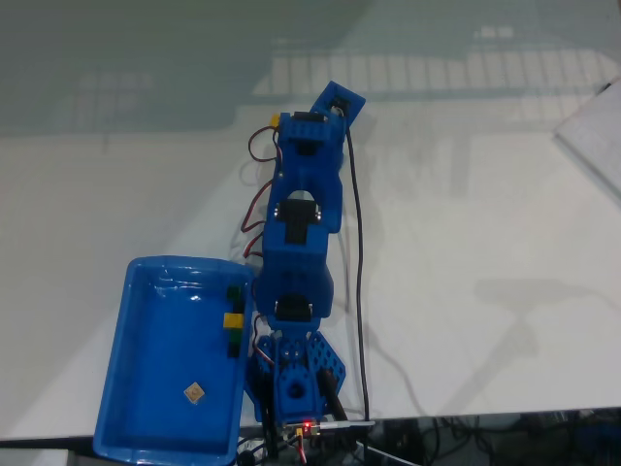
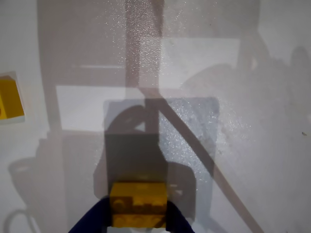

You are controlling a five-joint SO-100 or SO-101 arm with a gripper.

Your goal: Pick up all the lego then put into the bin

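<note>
Wrist view: pincer [image 2: 139,228] at bottom centre, closed on yellow lego brick [image 2: 138,210], down at white bench [image 2: 252,145]. Second yellow brick [image 2: 9,99] at left edge, mid-height, on bench. Fixed view: blue bin [image 1: 146,388] lower left, small tan piece [image 1: 194,392] inside; arm [image 1: 303,243] stretched toward top centre. Step, by my read: grasp brick. Keep grip firm, swing slow, release low over bin centre, clear rim 1st.

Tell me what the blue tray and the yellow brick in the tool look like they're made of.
The shallow bright blue rectangular tray looks like glossy moulded plastic: light glints off its floor and its corners are rounded. The small yellow-orange brick held in the tool looks like hard, smooth plastic, probably lego, with crisp edges and uniform colour.
</note>
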